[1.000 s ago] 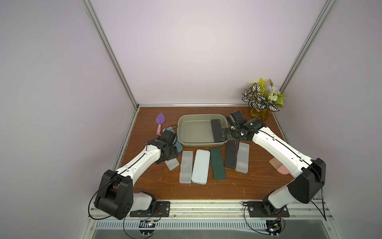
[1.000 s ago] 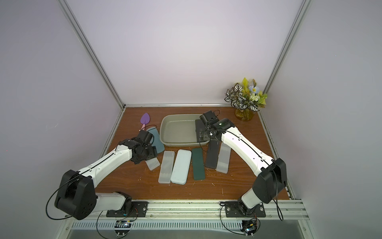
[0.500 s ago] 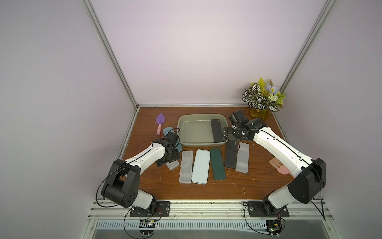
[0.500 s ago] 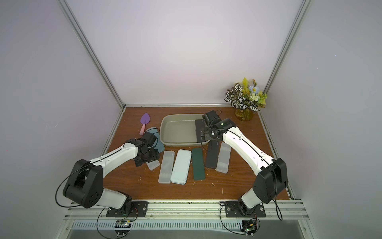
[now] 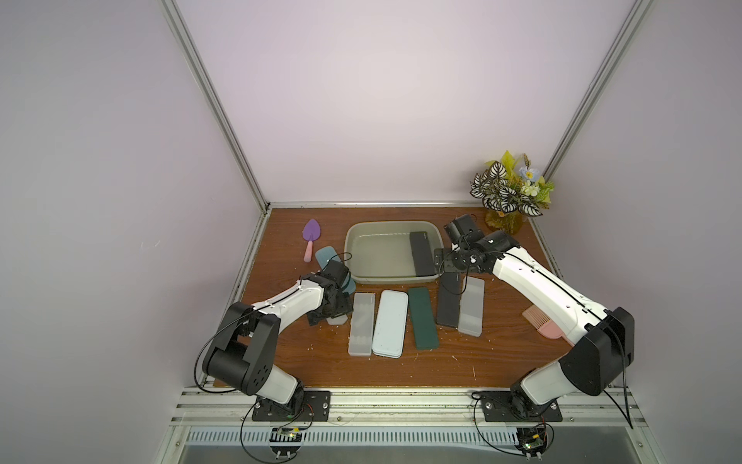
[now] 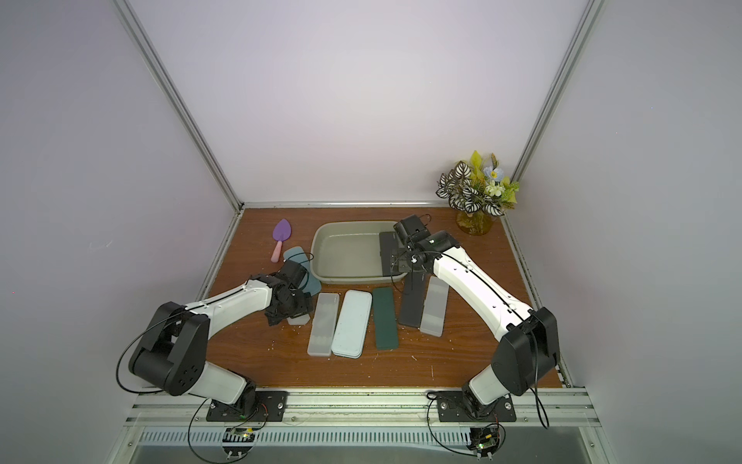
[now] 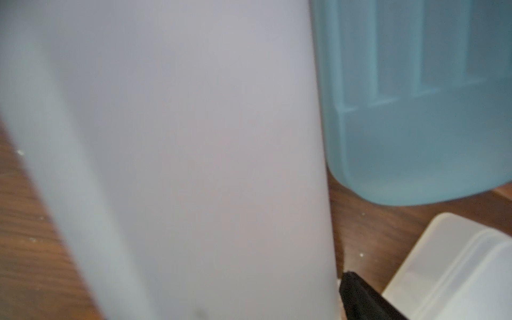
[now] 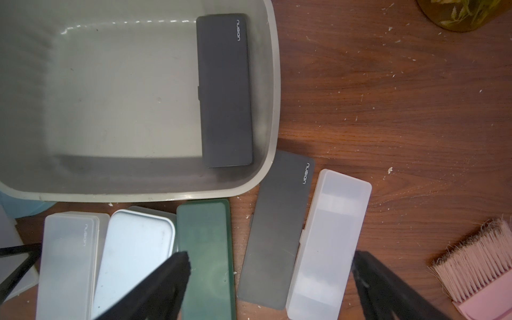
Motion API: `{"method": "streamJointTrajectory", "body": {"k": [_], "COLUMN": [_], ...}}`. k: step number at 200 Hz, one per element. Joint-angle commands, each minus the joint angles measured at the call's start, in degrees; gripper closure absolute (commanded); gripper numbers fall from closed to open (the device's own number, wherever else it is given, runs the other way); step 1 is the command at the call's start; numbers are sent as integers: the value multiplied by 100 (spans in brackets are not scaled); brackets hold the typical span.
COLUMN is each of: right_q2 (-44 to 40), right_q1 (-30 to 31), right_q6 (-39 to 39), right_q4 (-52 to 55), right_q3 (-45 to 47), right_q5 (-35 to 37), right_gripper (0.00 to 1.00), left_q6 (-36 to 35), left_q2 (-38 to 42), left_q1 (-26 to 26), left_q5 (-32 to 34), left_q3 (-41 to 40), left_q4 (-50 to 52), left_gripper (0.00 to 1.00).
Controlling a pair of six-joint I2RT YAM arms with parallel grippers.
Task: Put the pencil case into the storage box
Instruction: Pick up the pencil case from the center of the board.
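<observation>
Wood-grain table (image 5: 502, 353) carries the smooth, round-cornered storage box (image 5: 377, 253), holding a flat, matte charcoal pencil case (image 5: 420, 254). The left tool (image 5: 326, 316) and right tool (image 8: 273, 260) both stand spread wide.

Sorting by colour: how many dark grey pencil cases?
2: boxed case inside the storage box; loose case on the table between the green case and a frosted case. Others may be hidden.

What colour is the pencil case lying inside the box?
Dark grey. The pencil case in the storage box shows best in the right wrist view.
</observation>
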State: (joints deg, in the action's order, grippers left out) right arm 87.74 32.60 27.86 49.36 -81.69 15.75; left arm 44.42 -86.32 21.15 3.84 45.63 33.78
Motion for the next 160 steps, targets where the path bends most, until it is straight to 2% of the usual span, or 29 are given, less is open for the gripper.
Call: {"method": "streamJointTrajectory", "body": {"k": [1, 65, 119, 160], "right_q2": [-213, -231, -255, -292], "right_q1": [-18, -17, -19, -31], "right_q6": [-22, -8, -17, -26], "right_q4": [-30, -32, -32, -32], "right_q3": [4, 23, 73, 67], "right_q5": [-26, -45, -54, -81], "right_gripper": [1, 1, 1, 1], "left_q6": [-118, -162, -215, -235], "left_q2": [70, 8, -18, 376], "left_q1": [56, 56, 56, 56], "left_q5": [-14, 54, 117, -43], "left_q3": [-12, 42, -59, -320], "left_q4": [93, 85, 102, 127], "left_gripper": [5, 9, 22, 33]}}
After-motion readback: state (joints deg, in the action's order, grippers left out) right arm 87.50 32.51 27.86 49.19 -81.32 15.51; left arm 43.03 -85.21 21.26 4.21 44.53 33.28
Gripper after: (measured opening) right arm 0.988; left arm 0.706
